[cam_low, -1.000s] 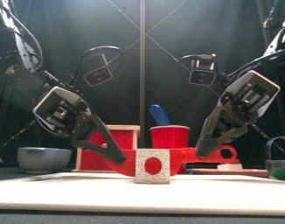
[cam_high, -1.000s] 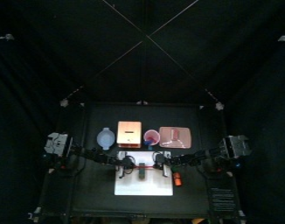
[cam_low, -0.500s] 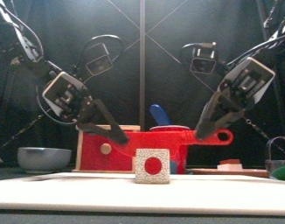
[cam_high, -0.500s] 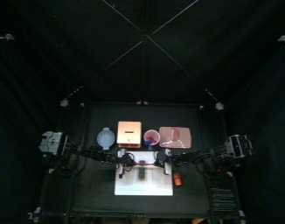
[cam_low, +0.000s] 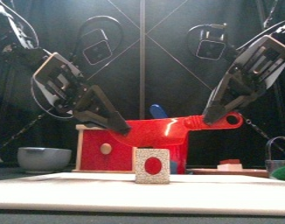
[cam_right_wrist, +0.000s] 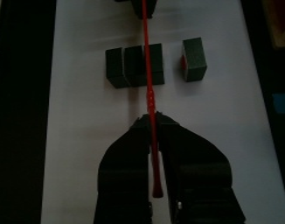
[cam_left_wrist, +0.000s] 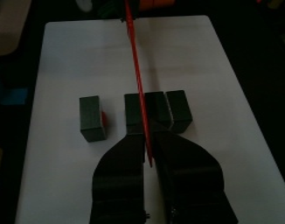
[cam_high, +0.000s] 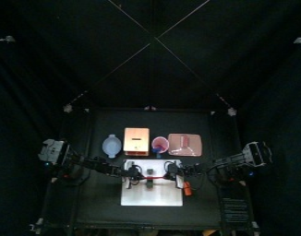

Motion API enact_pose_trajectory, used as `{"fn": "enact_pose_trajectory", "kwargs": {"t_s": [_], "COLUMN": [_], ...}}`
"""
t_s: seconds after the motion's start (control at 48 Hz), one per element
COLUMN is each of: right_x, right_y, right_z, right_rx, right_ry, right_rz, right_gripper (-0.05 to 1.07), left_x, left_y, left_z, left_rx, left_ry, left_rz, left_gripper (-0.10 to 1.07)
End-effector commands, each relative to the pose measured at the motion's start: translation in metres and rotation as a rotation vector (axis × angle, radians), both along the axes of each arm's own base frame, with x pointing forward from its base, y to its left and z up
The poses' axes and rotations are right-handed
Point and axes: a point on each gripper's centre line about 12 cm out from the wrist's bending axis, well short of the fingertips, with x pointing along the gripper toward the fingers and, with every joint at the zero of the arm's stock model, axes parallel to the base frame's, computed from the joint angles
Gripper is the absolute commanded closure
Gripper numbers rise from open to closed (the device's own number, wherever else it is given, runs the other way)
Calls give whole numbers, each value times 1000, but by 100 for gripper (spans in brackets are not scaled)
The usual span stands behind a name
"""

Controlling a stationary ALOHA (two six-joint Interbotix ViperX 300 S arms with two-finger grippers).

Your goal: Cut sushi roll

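Observation:
The sushi roll point(cam_left_wrist: 155, 112) lies dark on the white cutting board point(cam_left_wrist: 215, 79), with one cut slice point(cam_left_wrist: 93, 118) standing apart from it. The roll point(cam_right_wrist: 135, 64) and slice point(cam_right_wrist: 194, 59) also show in the right wrist view. In the front view the roll's end point(cam_low: 152, 165) is white with a red centre. Both grippers are shut on a red toy knife point(cam_low: 169, 131). The left gripper point(cam_left_wrist: 149, 140) holds the blade end, the right gripper point(cam_right_wrist: 148, 122) the handle end. The blade point(cam_left_wrist: 133, 70) hangs edge-down clear above the roll, crossing it.
A grey bowl point(cam_low: 42, 157) sits at the left behind the board. A tan block point(cam_high: 137, 139) and a pink plate point(cam_high: 184, 143) lie at the back. An orange thing point(cam_high: 186, 189) lies just off the board's right edge. A green thing point(cam_low: 281, 172) is at the far right.
Both grippers have lifted the red knife from just above the board to well above the roll. The arms have risen. The roll and slice have not moved.

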Motion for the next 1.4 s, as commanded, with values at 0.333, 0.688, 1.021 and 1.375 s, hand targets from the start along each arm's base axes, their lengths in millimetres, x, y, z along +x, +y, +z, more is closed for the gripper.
{"fn": "enact_pose_trajectory", "kwargs": {"t_s": [0.333, 0.688, 1.021, 1.375], "right_x": [-1, -2, 0, -2], "right_y": [2, 3, 2, 8], "right_z": [-12, -8, -17, -25], "right_rx": [1, 4, -2, 14], "right_ry": [53, 46, 74, 103], "right_rz": [-3, -2, -6, -8], "right_gripper": [63, 63, 63, 63], "left_x": [-10, -8, -8, -5], "left_y": [-4, -7, -7, -17], "left_z": [-16, -10, -21, -37], "left_rx": [13, 10, 15, 39], "left_ry": [61, 47, 78, 147], "left_rz": [-20, -26, -25, -68], "left_gripper": [55, 55, 55, 55]}}
